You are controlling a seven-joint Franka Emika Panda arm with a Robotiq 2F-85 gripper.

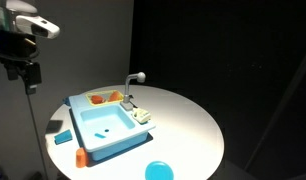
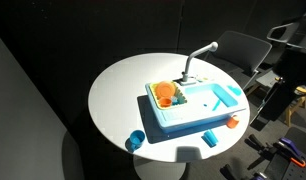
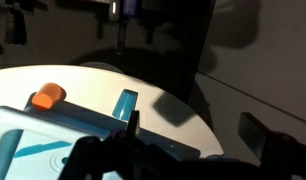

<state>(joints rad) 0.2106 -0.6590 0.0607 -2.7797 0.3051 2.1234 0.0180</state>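
Observation:
My gripper [image 1: 31,76] hangs high over the table's edge, well above everything, beside the blue toy sink [image 1: 93,131]. In the wrist view the gripper [image 3: 183,165] is a dark shape along the bottom, its jaws wide apart and open with nothing between them. Below it lie a blue block [image 3: 125,103], an orange cup [image 3: 46,96] and the sink's corner [image 3: 33,140]. The sink [image 2: 208,104] has a grey faucet [image 2: 196,57] and holds orange toys [image 2: 167,94] at one end.
The round white table [image 1: 188,120] also carries a blue bowl [image 1: 158,170] near its edge, seen too as the blue bowl [image 2: 136,140]. A blue block [image 2: 210,138] and orange cup [image 2: 231,122] lie by the sink. Dark curtains and chairs surround the table.

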